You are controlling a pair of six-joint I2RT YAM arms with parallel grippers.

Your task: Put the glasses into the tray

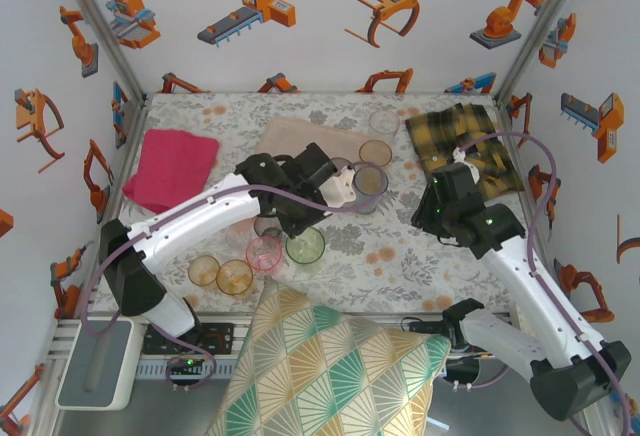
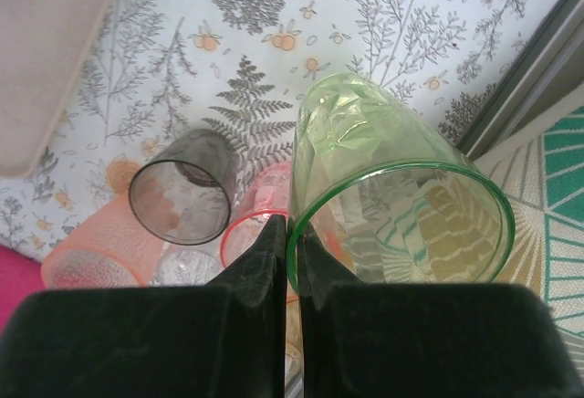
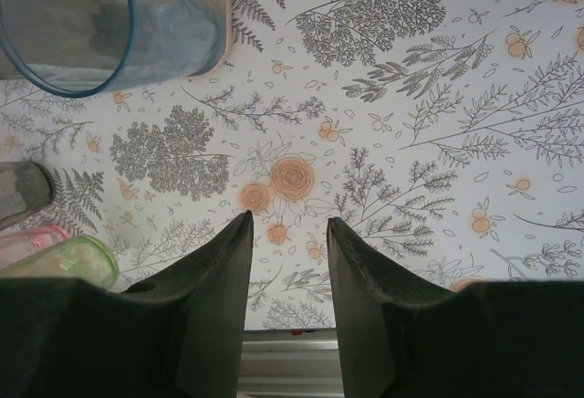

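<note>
Under the left wrist camera, the left pincer (image 2: 292,225) is shut on the rim of the green glass (image 2: 392,188), with one finger inside the mouth and one outside. The pink glass (image 2: 260,225) stands just beside it. The smoky grey glass (image 2: 180,199) and a peach glass (image 2: 91,252) stand further towards the tray (image 2: 46,51), whose corner shows at top left. The cushion (image 2: 547,197) and a metal rail (image 2: 529,78) close off the right side.

From above, the green glass seems to be off the floral worktop (image 1: 400,246), so I judge the grasp made and the lift under way. It should go straight up to clear the pink neighbour, then over the grey glass to the tray. The tray looks bare along its left part. An amber glass (image 1: 376,152) and a clear glass (image 1: 383,119) stand near its right end.

At the right wrist, the right pincer (image 3: 290,225) hangs partly open over bare worktop and holds nothing. A blue glass (image 3: 82,24) stands ahead to its left, with an amber glass close beside it.
</note>
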